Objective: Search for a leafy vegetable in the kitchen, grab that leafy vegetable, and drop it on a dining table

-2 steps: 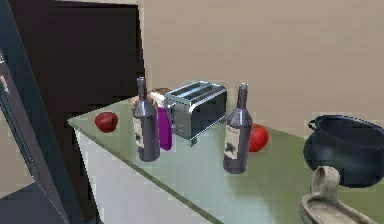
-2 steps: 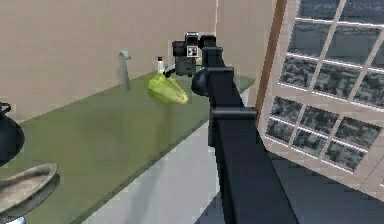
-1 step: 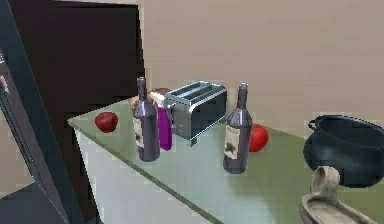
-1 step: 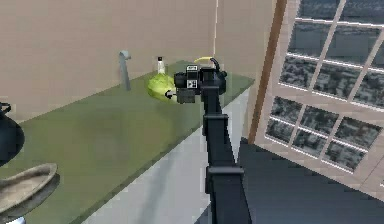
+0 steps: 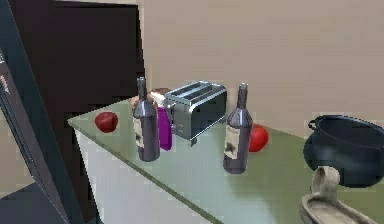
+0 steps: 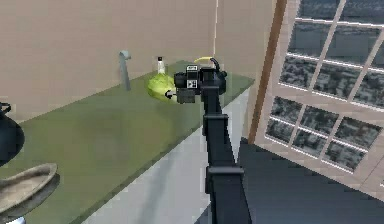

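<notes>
We find both views softly and evenly lit, with no hard glare. In the forward view the beige wall (image 5: 270,50) is uniformly bright, while the opening (image 5: 85,60) behind the worktop (image 5: 200,180) is nearly black. The toaster (image 5: 195,108) carries a pale sheen, and the left bottle (image 5: 147,125) and right bottle (image 5: 237,135) show faint highlights. In the arm side view the pincer (image 6: 172,91) and arm (image 6: 222,150) read dark against the pale wall, and the window (image 6: 330,85) looks dull grey-blue, its frame leaning.

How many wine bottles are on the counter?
2: a wine bottle left of the toaster; another wine bottle right of the toaster. More may hide behind the pot.
</notes>
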